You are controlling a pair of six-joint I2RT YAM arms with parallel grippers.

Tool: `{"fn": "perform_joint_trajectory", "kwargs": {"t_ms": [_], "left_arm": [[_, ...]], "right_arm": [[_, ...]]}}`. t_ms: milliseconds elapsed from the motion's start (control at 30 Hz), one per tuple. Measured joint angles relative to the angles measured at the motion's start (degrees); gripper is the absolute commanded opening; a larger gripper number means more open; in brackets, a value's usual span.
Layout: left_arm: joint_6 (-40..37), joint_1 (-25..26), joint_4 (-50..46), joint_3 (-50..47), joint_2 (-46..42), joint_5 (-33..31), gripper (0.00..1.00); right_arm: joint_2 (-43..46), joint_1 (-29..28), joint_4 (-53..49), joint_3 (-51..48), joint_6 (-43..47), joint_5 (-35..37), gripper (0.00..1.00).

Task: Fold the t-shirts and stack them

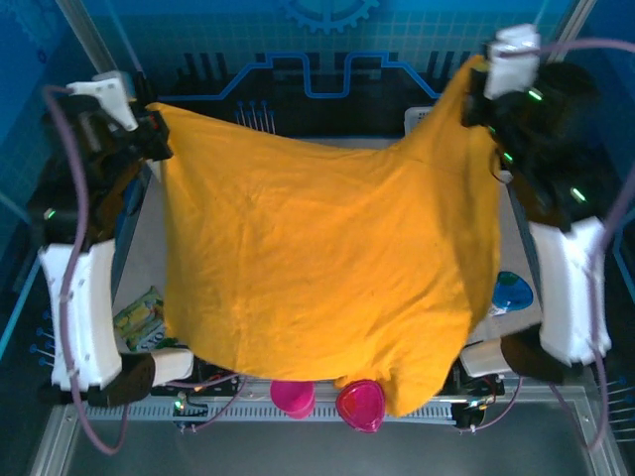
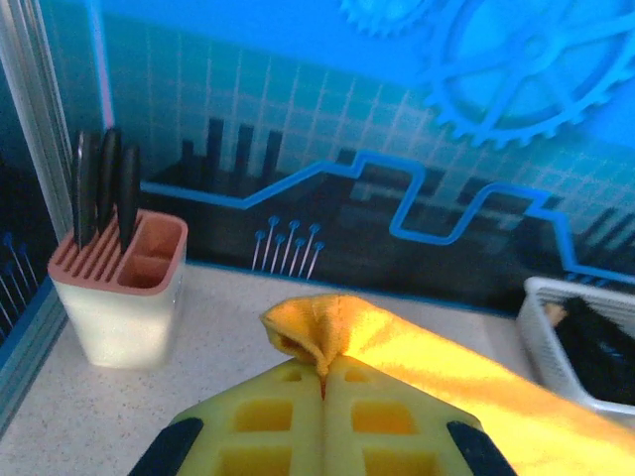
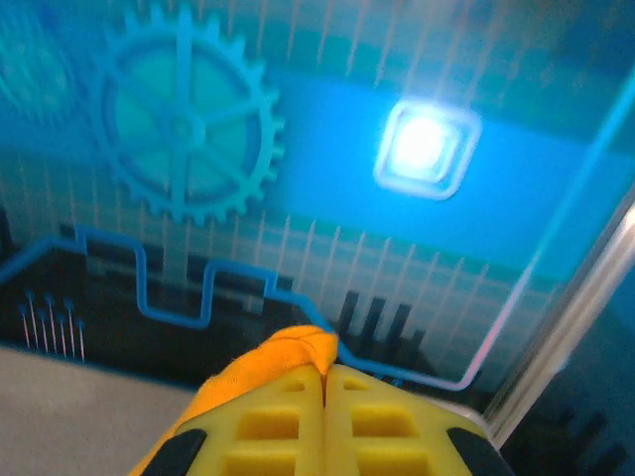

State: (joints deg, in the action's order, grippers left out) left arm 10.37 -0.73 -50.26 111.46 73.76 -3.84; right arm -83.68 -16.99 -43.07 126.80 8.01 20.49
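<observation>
Blue-tinted illumination throughout. Overhead view: the orange-yellow fabric t-shirt is bright and evenly lit, its creases shading softly; the frame corners fall dark. Right wrist view: a square white light blooms with glare, and the blue gear-printed backdrop panel appears blurred.

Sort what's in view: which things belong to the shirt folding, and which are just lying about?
Job: orange t-shirt, left gripper and right gripper, each shut on its fabric.
Lying about: snack packet, two pink items, knife block, white basket.
</observation>
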Motion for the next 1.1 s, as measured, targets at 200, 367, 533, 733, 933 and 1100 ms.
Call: {"fn": "perform_joint_trajectory", "kwargs": {"t_ms": [200, 367, 533, 733, 933, 1100], "left_arm": [[0.0, 0.0, 14.23, -14.51, 9.38, -2.47, 0.0], [0.07, 0.0, 24.57, -18.95, 22.08, -5.88, 0.0], [0.24, -0.07, 27.39, -9.88, 42.25, -8.81, 0.0], [0.9, -0.22, 24.22, 3.96, 59.91, -10.4, 0.0], [1.33, -0.28, 22.77, 4.72, 60.81, -10.97, 0.0], [1.31, -0.66, 23.93, -0.33, 57.46, -10.99, 0.0]], "right_arm": [[-21.94, 2.71, 8.57, -0.55, 1.38, -3.02, 0.0], [-48.11, 2.86, 9.79, 17.55, 1.6, -4.94, 0.0], [-66.79, 2.86, 11.02, 27.61, 1.55, -5.03, 0.0], [-68.41, 2.99, 16.96, 18.03, -0.87, -5.77, 0.0], [-65.68, 3.45, 21.33, 14.45, -2.69, -6.73, 0.0], [-55.39, 3.56, 25.11, 0.2, -4.22, -7.93, 0.0]]}}
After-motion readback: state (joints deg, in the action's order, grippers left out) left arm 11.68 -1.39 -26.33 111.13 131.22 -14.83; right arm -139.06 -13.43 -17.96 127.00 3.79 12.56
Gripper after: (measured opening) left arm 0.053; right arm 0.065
